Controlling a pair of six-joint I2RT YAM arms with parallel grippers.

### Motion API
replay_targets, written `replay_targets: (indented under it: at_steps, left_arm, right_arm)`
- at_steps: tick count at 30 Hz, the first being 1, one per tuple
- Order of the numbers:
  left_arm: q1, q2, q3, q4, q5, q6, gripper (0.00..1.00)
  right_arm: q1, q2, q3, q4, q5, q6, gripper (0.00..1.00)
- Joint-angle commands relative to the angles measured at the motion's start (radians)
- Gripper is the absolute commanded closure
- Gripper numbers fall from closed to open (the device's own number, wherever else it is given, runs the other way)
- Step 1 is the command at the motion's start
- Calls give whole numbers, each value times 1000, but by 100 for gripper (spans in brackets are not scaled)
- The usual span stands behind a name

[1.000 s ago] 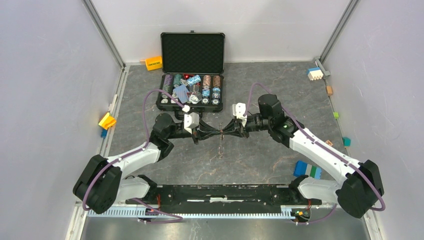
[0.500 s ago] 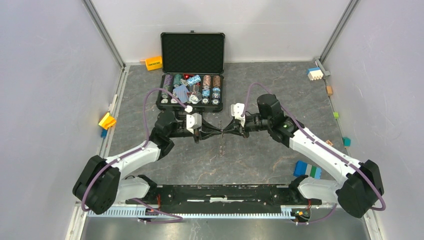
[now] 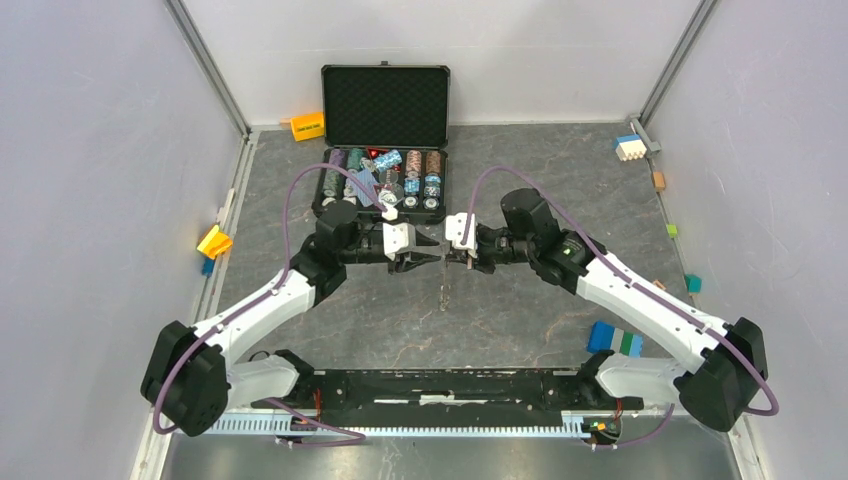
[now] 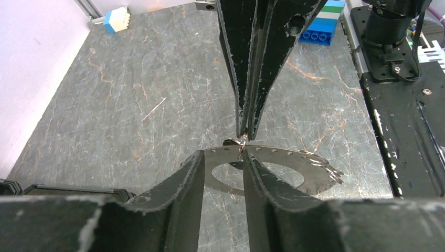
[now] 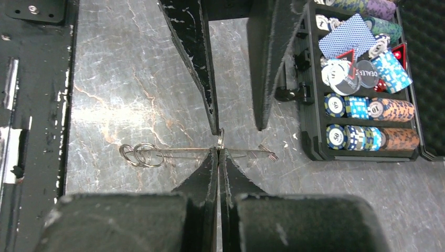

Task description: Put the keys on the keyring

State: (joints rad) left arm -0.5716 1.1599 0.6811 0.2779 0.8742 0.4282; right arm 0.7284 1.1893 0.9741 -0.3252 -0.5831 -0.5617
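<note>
**A:** Entry one, the holder?

**B:** Large flat grey metal keyring [image 4: 286,156] with a smooth outer edge. Location: in the air over the grey marbled tabletop [image 3: 520,180], mid-table, on the near side of the open black chip case [image 3: 385,105]. It stands on edge, pinched at its rim by the right gripper [image 5: 219,149], whose fingers are pressed tight together on it.

**A:** Entry two, the left gripper?

**B:** Left gripper [image 4: 223,156]: jaws parted, both fingers on the same side of the keyring, gripping nothing that shows.

**A:** Entry three, the small round-headed metal keys?

**B:** Not located for certain. The right wrist view shows two small wire loops [image 5: 139,155] at the keyring's near end (too thin to say whether anything hangs from them). I can pick out no key on the tabletop.

**A:** Progress?

**B:** Judged as follows. Keyring lifted and held: done. Threading: no key is seen going on, and how many keys are on the keyring cannot be told. Left to do, by my reckoning: the free left gripper fetches a key and works it on.
</note>
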Motion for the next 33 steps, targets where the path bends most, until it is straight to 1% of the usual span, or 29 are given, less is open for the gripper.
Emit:
replay_targets:
  at_steps: [1,7,9,13,15,20,22,23,25,26,28,30,33]
  left_arm:
    - [-5,20,62,-52,-9,66,65]
    - [-15,33,71,-53,12,56,79]
    - [-18,36,71,-52,19,58,80]
    - [-23,44,72,-52,34,58,77]
    - [-24,45,74,-52,35,59,78]
    - [-29,56,75,-52,37,58,86]
    - [-30,56,77,-53,39,57,95]
    - [-30,56,79,-53,39,54,98]
    - [-30,52,73,-49,42,50,98]
    - [-30,49,63,-35,43,37,98]
    - [-28,34,27,52,40,-20,98]
    - [-21,18,-25,167,40,-97,98]
    - [-1,16,-91,411,47,-266,98]
  right_arm:
    - [11,7,54,4,42,-17,100]
    - [18,19,59,5,41,-12,100]
    - [20,24,61,5,39,-10,100]
    - [20,25,62,7,40,-8,100]
    - [20,26,61,9,39,-7,100]
    - [20,27,60,14,33,-1,100]
    - [20,29,57,16,29,4,100]
    - [20,29,56,19,28,6,100]
    - [20,28,50,25,26,14,100]
    - [20,24,46,29,26,15,99]
    - [20,10,30,44,33,22,89]
    - [17,-21,-2,74,43,31,80]
    - [3,-70,-67,138,11,56,71]
